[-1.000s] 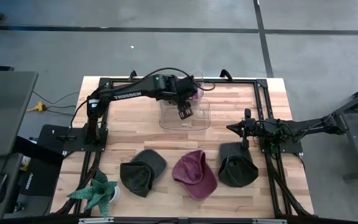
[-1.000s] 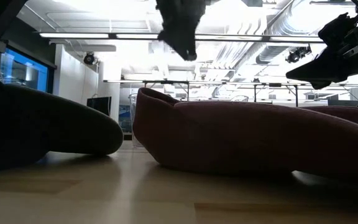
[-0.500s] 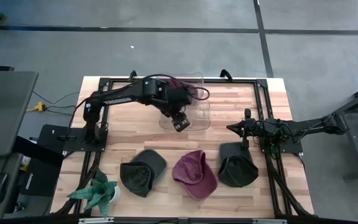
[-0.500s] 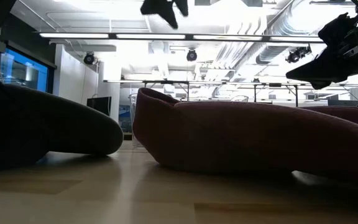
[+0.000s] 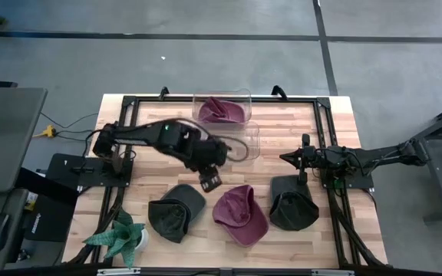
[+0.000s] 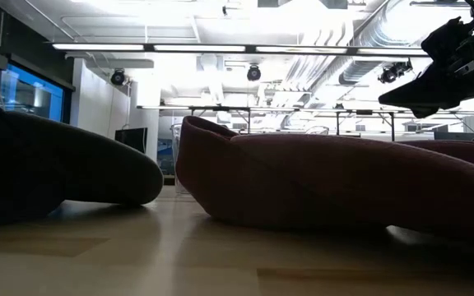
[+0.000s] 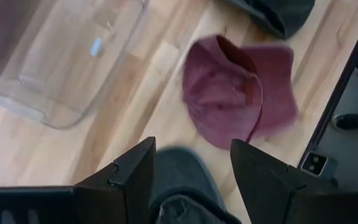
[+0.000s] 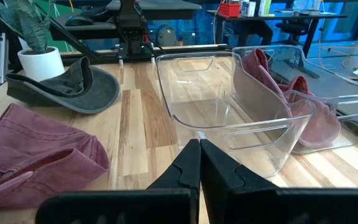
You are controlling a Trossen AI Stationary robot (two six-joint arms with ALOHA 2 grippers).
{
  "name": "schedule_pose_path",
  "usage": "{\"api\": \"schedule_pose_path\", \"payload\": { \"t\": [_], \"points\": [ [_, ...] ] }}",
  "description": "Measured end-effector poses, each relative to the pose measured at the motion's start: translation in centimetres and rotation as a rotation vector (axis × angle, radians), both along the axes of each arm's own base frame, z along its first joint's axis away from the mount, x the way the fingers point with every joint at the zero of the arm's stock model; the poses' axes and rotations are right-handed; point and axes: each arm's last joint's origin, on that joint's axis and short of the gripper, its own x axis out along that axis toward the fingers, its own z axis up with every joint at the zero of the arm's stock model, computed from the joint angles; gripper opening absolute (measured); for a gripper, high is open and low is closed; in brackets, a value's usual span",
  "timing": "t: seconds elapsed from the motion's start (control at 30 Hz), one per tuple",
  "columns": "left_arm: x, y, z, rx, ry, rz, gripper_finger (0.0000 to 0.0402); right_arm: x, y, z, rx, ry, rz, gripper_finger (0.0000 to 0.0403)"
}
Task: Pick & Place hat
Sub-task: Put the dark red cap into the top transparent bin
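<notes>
From above, three caps lie in a row along the near edge of the wooden table (image 5: 152,123): a dark green cap (image 5: 176,211) on the left, a maroon cap (image 5: 240,214) in the middle and a dark cap (image 5: 292,203) on the right, with a potted plant (image 5: 120,236) at the table's near left corner. The left gripper (image 5: 210,182) hangs over the boards just beyond the gap between the green and maroon caps, its fingers spread apart and holding nothing. Its own wrist camera confirms the empty spread, showing the maroon cap (image 7: 238,93) and the green cap's crown (image 7: 185,180) past the fingers, plus the corner of a clear plastic bin (image 7: 55,59). The overhead view shows two such bins: the empty bin (image 5: 236,140) nearer the caps, and a far bin (image 5: 222,107) with a second maroon cap (image 5: 219,111) inside it. The right gripper (image 5: 285,158) waits near the table's right side, just beyond the dark cap, its fingers pressed together on nothing, as the right wrist view makes plain. That view also shows the empty bin (image 8: 219,118) side-on with the filled bin (image 8: 303,118) beside it. The table-level camera sees only the maroon cap (image 6: 336,185) and green cap (image 6: 56,168) bulking large, and the right arm overhead.
</notes>
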Motion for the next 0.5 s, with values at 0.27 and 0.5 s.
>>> {"api": "schedule_pose_path", "payload": {
  "t": [0.27,0.5],
  "points": [
    [-1.7,-4.2,-0.1,0.037,0.024,-0.027,0.0199,0.0,0.0,0.0,0.000,0.001,0.000,0.0000],
    [-3.1,-7.0,0.2,0.042,0.004,-0.092,0.0199,0.0,0.0,0.0,0.000,0.001,0.000,0.0000]
  ]
}}
